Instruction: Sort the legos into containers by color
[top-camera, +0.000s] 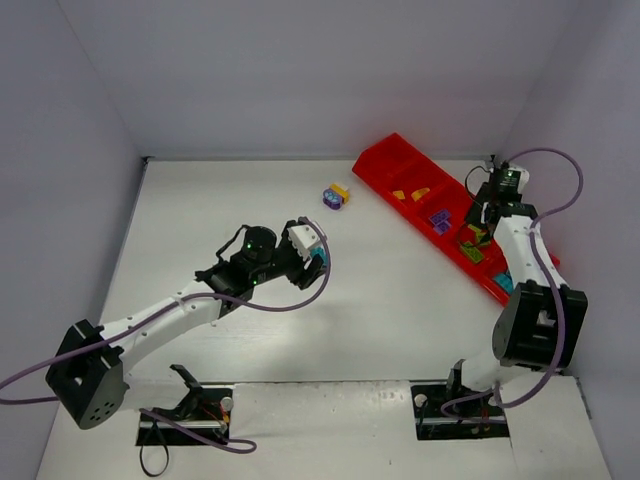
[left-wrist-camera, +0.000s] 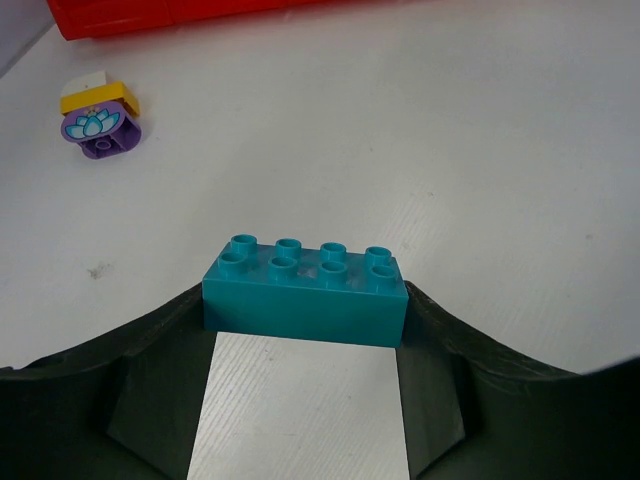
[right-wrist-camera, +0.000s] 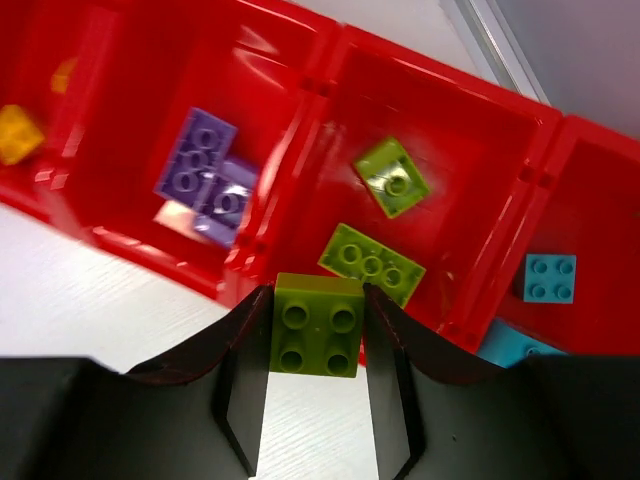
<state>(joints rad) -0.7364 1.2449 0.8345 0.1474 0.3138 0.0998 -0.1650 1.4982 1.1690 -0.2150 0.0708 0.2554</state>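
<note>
Over the middle of the white table (top-camera: 400, 320): left gripper (top-camera: 318, 250), about half spread, pinching a teal brick (left-wrist-camera: 305, 295) by its short ends, eight studs up. Farther back, loose on the table: purple round piece (left-wrist-camera: 98, 128) printed with a pale blue lotus, touching a yellow brick (left-wrist-camera: 97, 95) just behind. To the right, aslant near the wall: red tray (top-camera: 385, 160). Holds orange pieces (top-camera: 410, 192) in one compartment, purple bricks (right-wrist-camera: 200, 175) in the next, two lime bricks (right-wrist-camera: 372, 263) in the third, cyan bricks (right-wrist-camera: 549, 277) in the nearest. Over the lime compartment's rim: right gripper (right-wrist-camera: 317, 300), nearly closed, clamping a four-stud lime brick (right-wrist-camera: 317, 323). Matt white tabletop, faintly grained. Pale lavender walls (top-camera: 300, 70) on three sides.
</note>
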